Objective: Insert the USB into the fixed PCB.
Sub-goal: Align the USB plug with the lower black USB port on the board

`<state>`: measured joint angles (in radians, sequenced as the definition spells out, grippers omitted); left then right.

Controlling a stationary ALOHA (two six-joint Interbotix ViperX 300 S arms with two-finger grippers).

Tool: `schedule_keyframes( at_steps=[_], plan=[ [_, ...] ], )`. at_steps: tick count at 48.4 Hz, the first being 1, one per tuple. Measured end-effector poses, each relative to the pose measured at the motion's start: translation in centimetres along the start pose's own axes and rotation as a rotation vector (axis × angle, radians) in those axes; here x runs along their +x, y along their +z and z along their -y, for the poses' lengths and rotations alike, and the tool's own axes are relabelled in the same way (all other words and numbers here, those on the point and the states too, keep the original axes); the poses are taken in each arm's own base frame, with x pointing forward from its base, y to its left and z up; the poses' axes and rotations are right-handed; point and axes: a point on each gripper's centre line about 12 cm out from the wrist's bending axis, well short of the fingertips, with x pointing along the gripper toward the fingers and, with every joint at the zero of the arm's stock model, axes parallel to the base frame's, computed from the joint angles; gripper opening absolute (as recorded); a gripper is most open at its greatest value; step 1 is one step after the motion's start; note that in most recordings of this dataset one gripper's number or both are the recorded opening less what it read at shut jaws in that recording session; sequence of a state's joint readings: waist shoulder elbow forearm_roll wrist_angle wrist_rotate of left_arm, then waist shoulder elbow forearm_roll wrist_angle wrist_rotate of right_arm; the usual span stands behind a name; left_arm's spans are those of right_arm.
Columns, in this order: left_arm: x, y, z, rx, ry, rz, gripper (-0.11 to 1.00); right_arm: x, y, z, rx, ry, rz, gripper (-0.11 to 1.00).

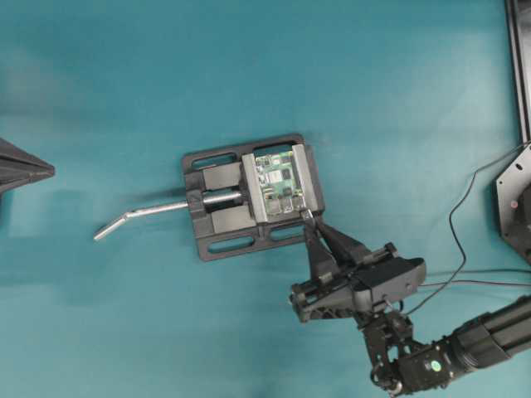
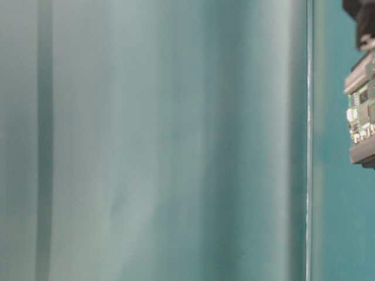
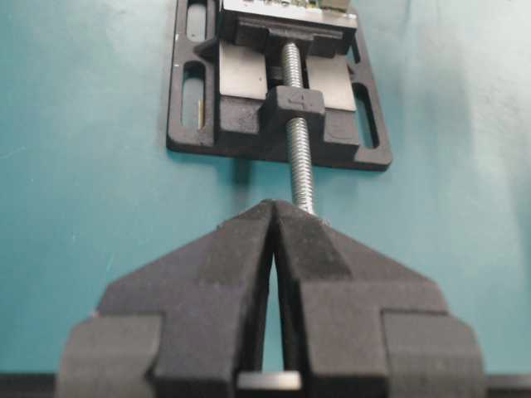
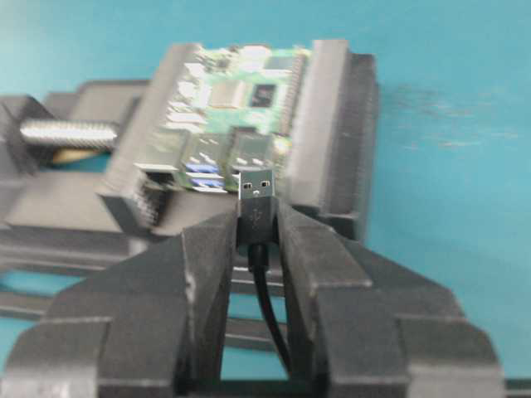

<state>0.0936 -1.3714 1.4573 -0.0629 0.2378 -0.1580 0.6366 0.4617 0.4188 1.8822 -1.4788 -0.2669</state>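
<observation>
One black vise (image 1: 249, 196) sits on the teal table (image 1: 124, 99), and everything else is placed from it. Clamped between its two grey jaw plates is one green PCB (image 1: 278, 186), lying flat with its components facing up; in the right wrist view the PCB (image 4: 236, 91) shows a row of silver ports along its near edge, two of them with blue inserts. One threaded screw (image 3: 297, 133) runs out of the vise's left side and ends in one bent silver handle (image 1: 137, 217) resting on the table.

One USB plug (image 4: 256, 192) is pinched between the two black fingers of the right gripper (image 4: 255, 228), its metal tip pointing at the port edge of the PCB and just short of it; its thin black cable (image 4: 270, 307) trails back between the fingers. From overhead, the right gripper (image 1: 310, 220) reaches the vise's lower right corner at a slant.

The left gripper (image 3: 274, 217) hovers off the handle side of the vise, its two fingers pressed together at the tips with nothing between them, the screw lying just beyond.

At table level, only an edge of the PCB (image 2: 362, 111) shows at the far right.
</observation>
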Motion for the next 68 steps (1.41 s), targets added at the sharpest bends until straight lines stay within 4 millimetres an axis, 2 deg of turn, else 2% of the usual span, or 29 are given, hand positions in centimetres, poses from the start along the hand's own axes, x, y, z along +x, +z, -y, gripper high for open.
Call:
schedule_keyframes(
  at_steps=[7,23,43,68],
  plan=[
    [0.0,-0.1,0.0,-0.001,0.002,-0.001,0.0,0.1,-0.5,-0.5,0.002,-0.017,0.01,0.2],
    [0.0,0.0,0.0,0.0,0.0,0.0,0.0,-1.0,-1.0,-0.9,-0.04,-0.187,0.074,0.2],
    [0.0,-0.1,0.0,0.001,0.001,-0.001,0.0,-1.0,-1.9,-1.1,0.002,-0.19,0.074,0.2],
    [0.0,0.0,0.0,0.001,0.0,0.0,0.0,-0.5,-1.7,-1.4,0.008,-0.173,0.086,0.2]
  ],
)
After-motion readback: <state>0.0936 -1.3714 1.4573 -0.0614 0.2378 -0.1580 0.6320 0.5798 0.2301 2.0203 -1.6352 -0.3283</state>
